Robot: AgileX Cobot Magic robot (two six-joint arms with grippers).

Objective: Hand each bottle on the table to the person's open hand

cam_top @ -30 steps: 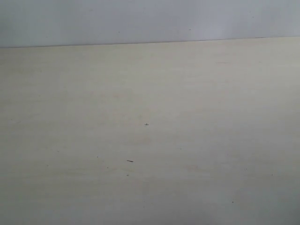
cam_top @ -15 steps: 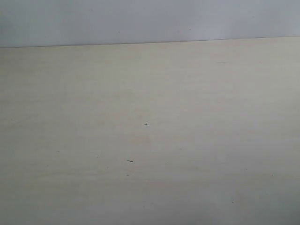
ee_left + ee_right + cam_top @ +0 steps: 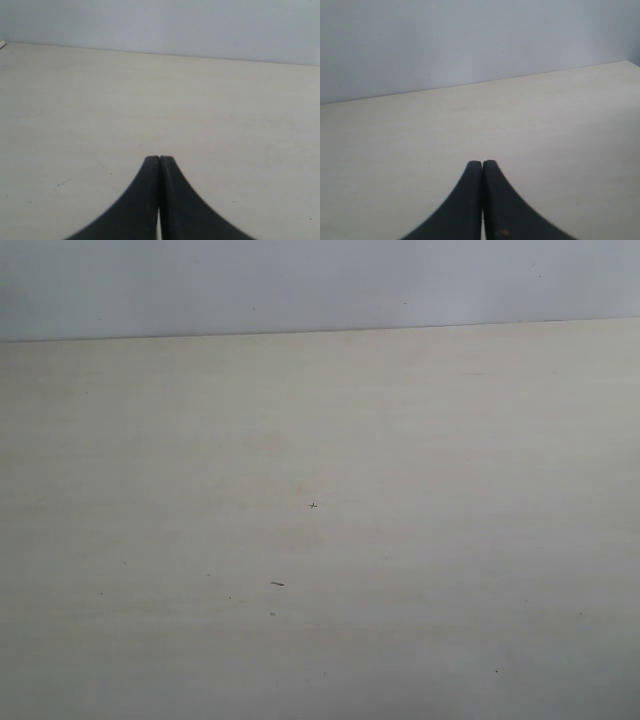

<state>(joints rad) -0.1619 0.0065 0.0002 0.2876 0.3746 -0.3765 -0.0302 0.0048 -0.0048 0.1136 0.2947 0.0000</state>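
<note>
Only the pale beige table [image 3: 400,440] fills the exterior view; no bottle, no hand and no gripper shows there. In the left wrist view my left gripper [image 3: 159,159] is shut, its two black fingers pressed together with nothing between them, above bare table [image 3: 225,100]. My right gripper [image 3: 482,163] is likewise shut and empty over the table [image 3: 545,115] in the right wrist view. The bottles and the person's open hand are out of view in every frame.
A plain grey-white wall [image 3: 320,285] rises behind the table's far edge. A few tiny dark specks [image 3: 277,583] mark the tabletop. A table corner [image 3: 2,45] shows in the left wrist view.
</note>
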